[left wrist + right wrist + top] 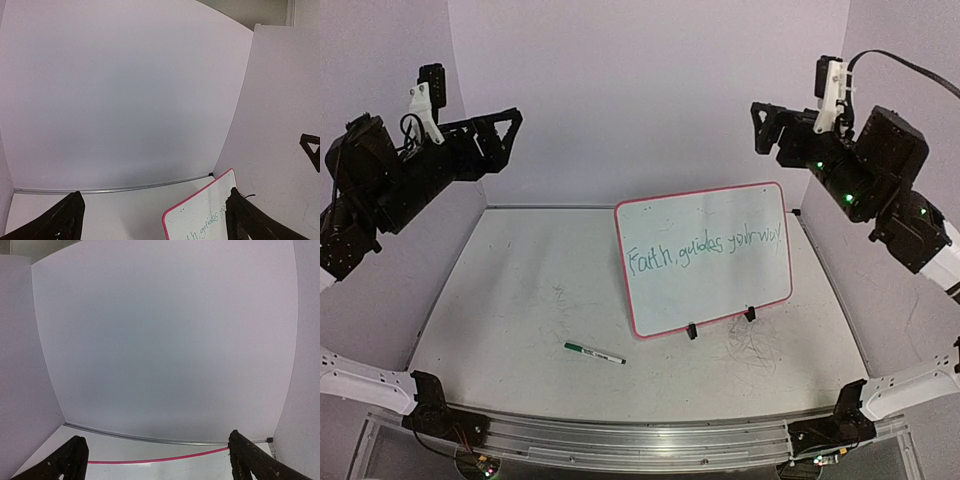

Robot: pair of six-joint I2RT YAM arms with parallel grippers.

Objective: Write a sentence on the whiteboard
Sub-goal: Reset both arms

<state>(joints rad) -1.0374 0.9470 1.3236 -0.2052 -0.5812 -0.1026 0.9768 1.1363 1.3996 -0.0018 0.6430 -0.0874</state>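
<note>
The bench (pixel 520 290) carries the whiteboard (pixel 710 295) right of centre, propped on black clip feet (pixel 691 331), its long axis running left to right. It stands below and between the raised arms, nearer the right pincer (pixel 761 125), whose jaws are wide apart and empty. The left pincer (pixel 508 128) is likewise spread and empty. The green sentence (pixel 705 248) spans the board and looks finished. A marker (pixel 594 352) lies flat on the bench, just left of the board's foot.
</note>
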